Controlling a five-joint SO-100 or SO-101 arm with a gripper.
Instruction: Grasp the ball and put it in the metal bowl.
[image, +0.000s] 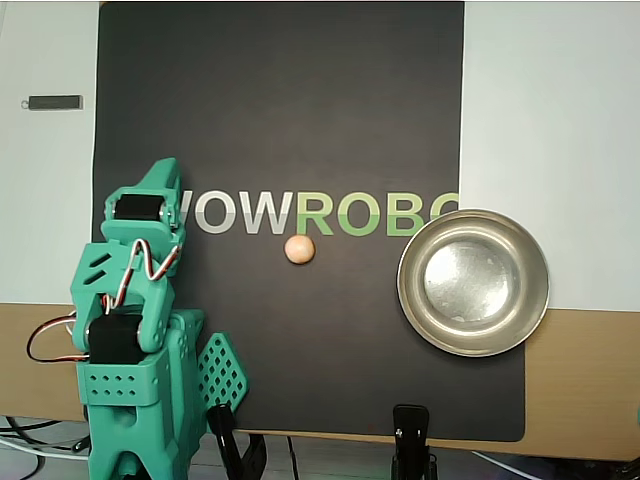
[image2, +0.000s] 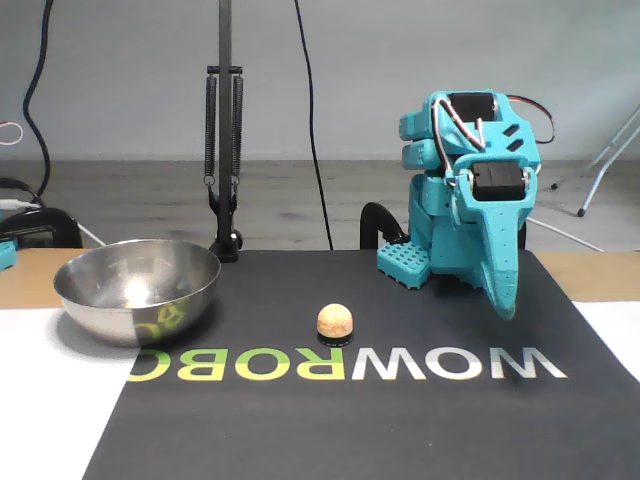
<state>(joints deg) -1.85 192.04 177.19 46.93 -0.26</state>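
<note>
Steel metal bowl (image: 473, 283) at right of the overhead view sits empty; ball (image: 299, 249) mid-frame on the mat; gripper (image2: 506, 305) clenched, holding nothing.

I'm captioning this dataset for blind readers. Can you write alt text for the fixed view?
A small tan ball sits on a black mat, between an empty metal bowl at left and a folded teal robot arm at right, whose gripper points down, touching neither.

Mat: black (image: 280, 120), lying across the table's middle, white-and-green "WOWROBO" lettering (image: 330, 213) across it.
Table: white sheet (image: 550, 120) far, bare wood (image: 580, 380) near, in the overhead view.
Clamps: two black ones (image: 412, 440) on the near edge.
Dark bar: small (image: 55, 102), far left.
</note>
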